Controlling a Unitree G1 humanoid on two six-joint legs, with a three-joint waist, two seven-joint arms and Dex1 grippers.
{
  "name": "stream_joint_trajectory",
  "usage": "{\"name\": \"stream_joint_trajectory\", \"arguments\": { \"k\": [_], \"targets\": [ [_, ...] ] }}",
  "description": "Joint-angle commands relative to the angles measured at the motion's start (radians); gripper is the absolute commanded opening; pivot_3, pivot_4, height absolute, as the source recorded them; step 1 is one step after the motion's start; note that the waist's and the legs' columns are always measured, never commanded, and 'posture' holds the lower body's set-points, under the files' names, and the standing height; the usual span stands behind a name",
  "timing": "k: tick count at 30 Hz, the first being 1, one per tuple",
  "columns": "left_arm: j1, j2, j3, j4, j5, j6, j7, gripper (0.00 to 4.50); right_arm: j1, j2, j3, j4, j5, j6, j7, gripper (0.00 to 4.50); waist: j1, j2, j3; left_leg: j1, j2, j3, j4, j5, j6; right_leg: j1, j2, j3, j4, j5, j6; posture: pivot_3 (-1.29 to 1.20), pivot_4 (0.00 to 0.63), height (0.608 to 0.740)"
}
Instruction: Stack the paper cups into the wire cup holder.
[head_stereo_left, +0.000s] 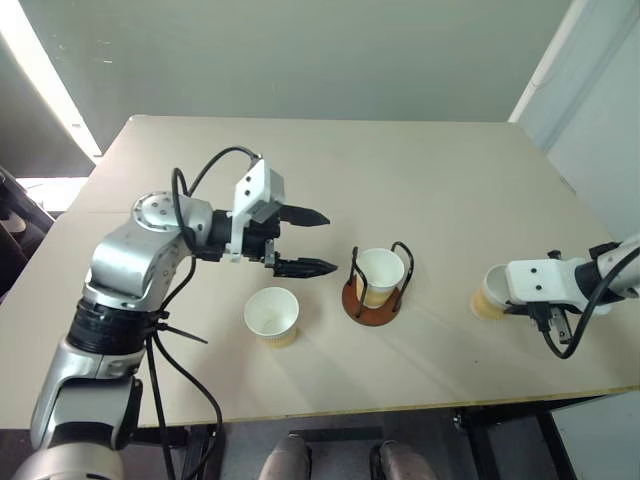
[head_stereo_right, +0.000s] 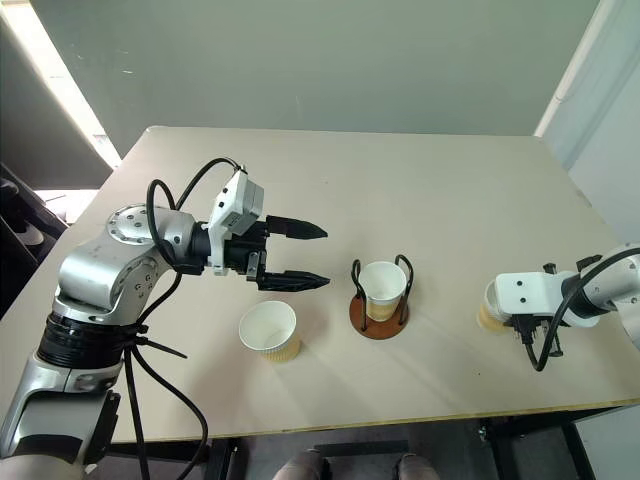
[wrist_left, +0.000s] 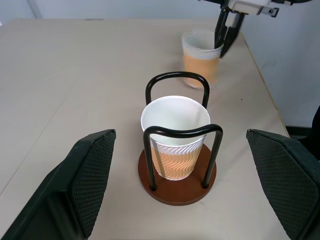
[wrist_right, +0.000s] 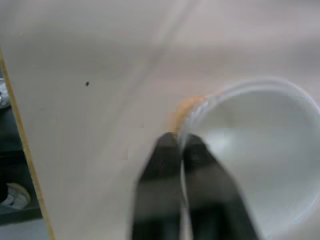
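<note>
From the head camera, one paper cup (head_stereo_left: 379, 275) sits in the wire cup holder (head_stereo_left: 375, 287); a second cup (head_stereo_left: 271, 316) stands beside it under the left gripper (head_stereo_left: 304, 241), fingers spread.

At the left wrist, the right gripper (wrist_left: 223, 37) pinches the far cup (wrist_left: 202, 56) by its rim.

Up close, its fingers (wrist_right: 199, 190) straddle one thin wall; I'd worry the cup tilts, crumples or slips when lifted.

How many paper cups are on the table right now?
3: one cup stands in the wire holder, one cup stands loose near the left hand, and the right hand pinches the rim of the third cup.
</note>
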Motion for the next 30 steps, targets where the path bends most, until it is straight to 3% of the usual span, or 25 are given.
{"name": "stream_joint_trajectory", "arguments": {
  "k": [1,6,12,17,21,30],
  "targets": [
    [0.012,0.026,0.037,-0.036,-0.007,0.005,0.006,4.5,-0.068,0.018,-0.026,-0.071,0.046,0.052,0.019,0.04,-0.001,0.0,0.0,0.0,0.0,0.0,0.0,0.0,0.0,0.0,0.0,0.0,0.0,0.0,0.0,0.0,0.15,0.74],
    [0.038,0.056,0.043,-0.045,-0.005,0.006,0.004,4.5,-0.205,0.054,-0.001,-0.13,0.058,0.102,0.039,0.04,-0.004,0.001,0.0,0.0,0.0,0.0,0.0,0.0,0.0,-0.001,0.0,0.0,0.0,0.0,0.0,0.0,0.15,0.74],
    [0.052,0.079,0.037,-0.043,0.005,-0.004,0.002,4.5,-0.589,0.167,0.065,-0.051,0.034,0.119,0.071,0.04,-0.013,0.001,0.0,0.0,0.0,0.0,-0.002,0.001,0.001,-0.003,0.0,0.0,0.0,0.002,-0.003,0.0,0.15,0.74],
    [0.05,0.074,0.029,-0.039,0.007,-0.007,0.003,4.5,-0.764,0.256,0.116,-0.01,0.033,0.115,0.103,0.04,-0.011,0.001,0.0,-0.001,0.001,-0.002,-0.006,0.003,0.0,-0.005,0.0,-0.002,-0.001,0.002,-0.005,0.0,0.15,0.74],
    [0.046,0.07,0.025,-0.034,0.01,-0.009,0.001,4.5,-0.779,0.314,0.157,-0.074,0.079,0.142,0.149,0.04,-0.011,0.001,0.0,-0.003,0.001,-0.002,-0.008,0.004,-0.002,-0.008,0.0,-0.002,-0.001,0.001,-0.006,0.0,0.15,0.74],
    [0.058,0.075,0.031,-0.041,0.009,-0.007,0.0,4.5,-0.674,0.306,0.179,-0.129,0.07,0.075,0.182,0.04,-0.01,0.001,0.0,-0.005,0.0,-0.002,-0.008,0.005,-0.004,-0.01,0.0,-0.002,0.0,0.001,-0.006,0.0,0.15,0.74]
  ]
}}
